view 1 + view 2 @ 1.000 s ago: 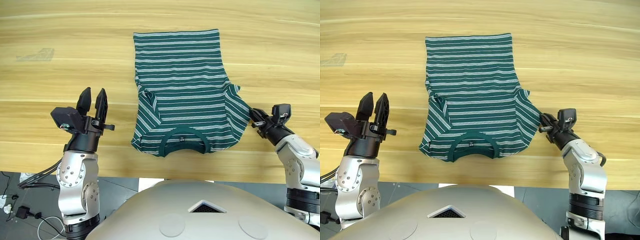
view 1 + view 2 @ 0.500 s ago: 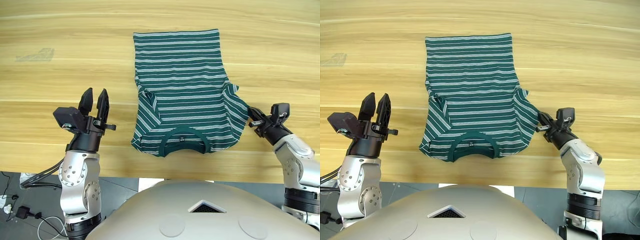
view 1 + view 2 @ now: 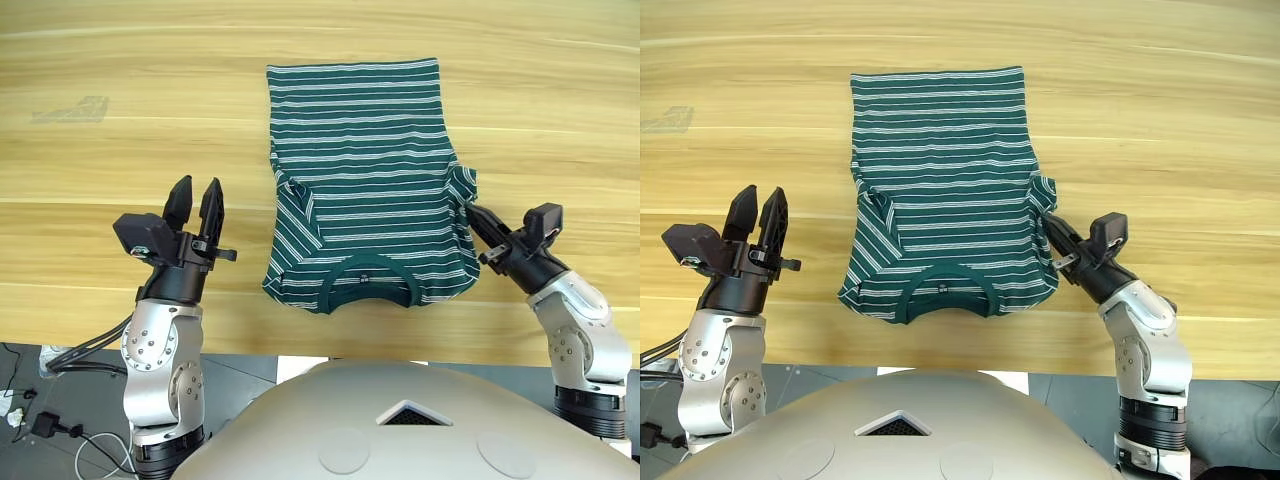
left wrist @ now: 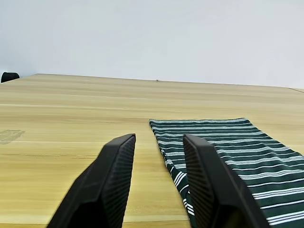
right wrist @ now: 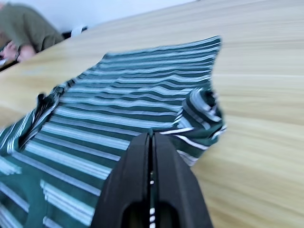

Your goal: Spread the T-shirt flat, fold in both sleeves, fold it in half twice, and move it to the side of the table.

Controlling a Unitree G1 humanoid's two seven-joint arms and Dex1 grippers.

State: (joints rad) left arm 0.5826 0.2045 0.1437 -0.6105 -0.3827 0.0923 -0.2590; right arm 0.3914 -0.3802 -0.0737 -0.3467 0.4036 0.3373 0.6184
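So the right gripper (image 3: 474, 214), pinched on the right sleeve (image 3: 461, 186), has dragged it left onto the T-shirt (image 3: 360, 150); left gripper (image 3: 197, 192) stays spread apart beside it.

Arms silver-grey, rounded joint housings: left arm (image 3: 155, 345) w/ round cap ringed by small screws, right arm (image 3: 585, 330) smooth-shelled. Wrist sections black. Jaws black, ribbed inner faces. Black cables (image 3: 80, 352) beside left arm's base.

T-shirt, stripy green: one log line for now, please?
green white-striped T-shirt on wooden table | left gripper open beside it | right gripper shut on right sleeve
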